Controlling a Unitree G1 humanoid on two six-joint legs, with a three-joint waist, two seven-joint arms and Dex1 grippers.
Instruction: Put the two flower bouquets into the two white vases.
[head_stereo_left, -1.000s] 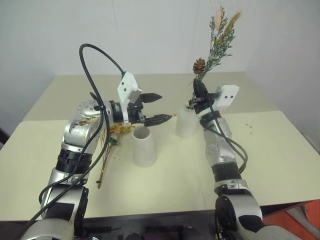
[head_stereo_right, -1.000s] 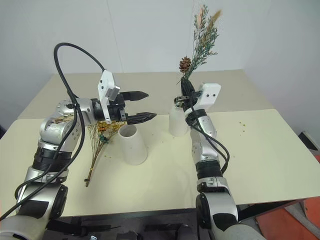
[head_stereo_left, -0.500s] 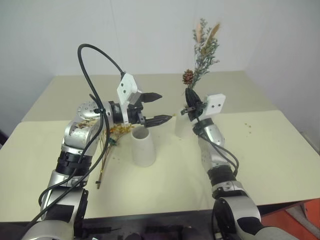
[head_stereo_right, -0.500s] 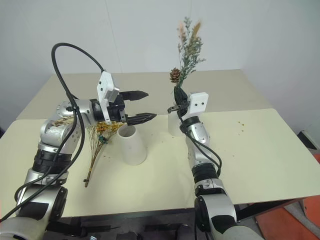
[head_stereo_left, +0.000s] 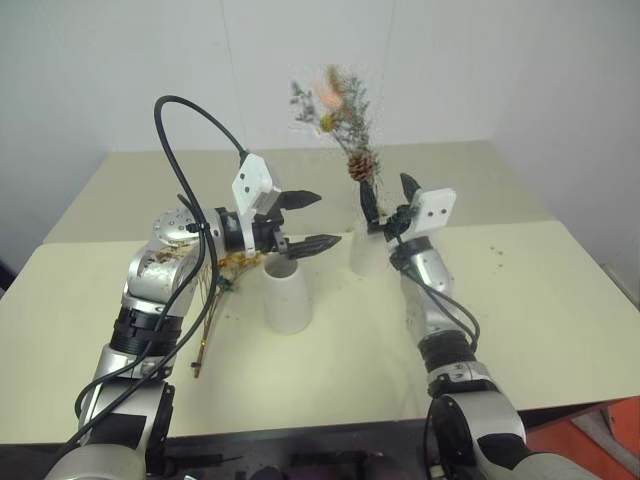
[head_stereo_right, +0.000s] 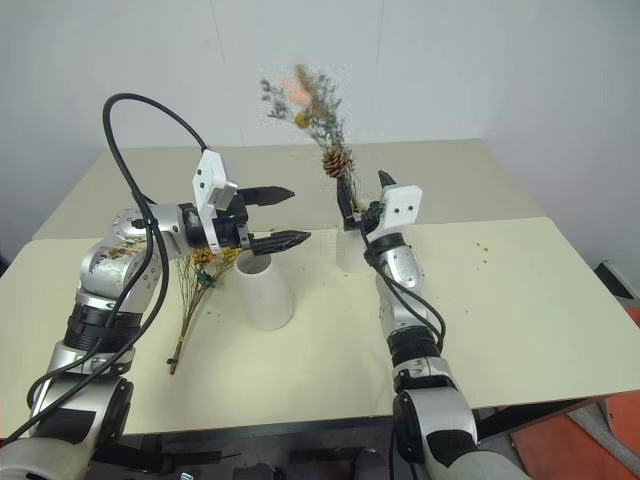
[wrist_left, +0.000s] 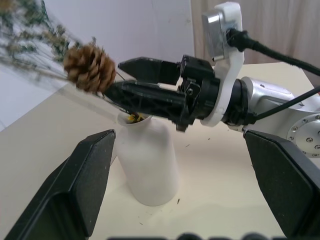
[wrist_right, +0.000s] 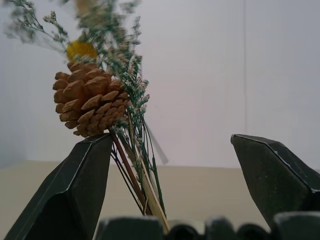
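Note:
The grey-green sprig bunch with its pinecone (head_stereo_left: 360, 166) stands with its stems in the bottle-shaped white vase (head_stereo_left: 365, 258) and leans to the left. My right gripper (head_stereo_left: 386, 197) is open just above that vase's mouth, and the stems (wrist_right: 134, 170) rise between its fingers, close to one of them. My left gripper (head_stereo_left: 329, 218) is open and empty, level above the wide-mouthed cone vase (head_stereo_left: 287, 295). The yellow bouquet (head_stereo_left: 236, 260) lies flat on the table under my left arm, partly hidden by it. The left wrist view looks at the bottle vase (wrist_left: 150, 165), the pinecone (wrist_left: 90, 67) and the right gripper.
The cream table (head_stereo_left: 540, 320) reaches to its front edge just before me and ends at a white wall behind. A black cable (head_stereo_left: 175, 110) loops high over my left arm. Small crumbs (head_stereo_left: 495, 252) lie at the right. An orange object (head_stereo_left: 590, 440) sits below the table's right corner.
My right gripper has opened and let go of the sprig bunch. The bunch has sunk lower into the bottle vase and tipped left. The left arm has not moved.

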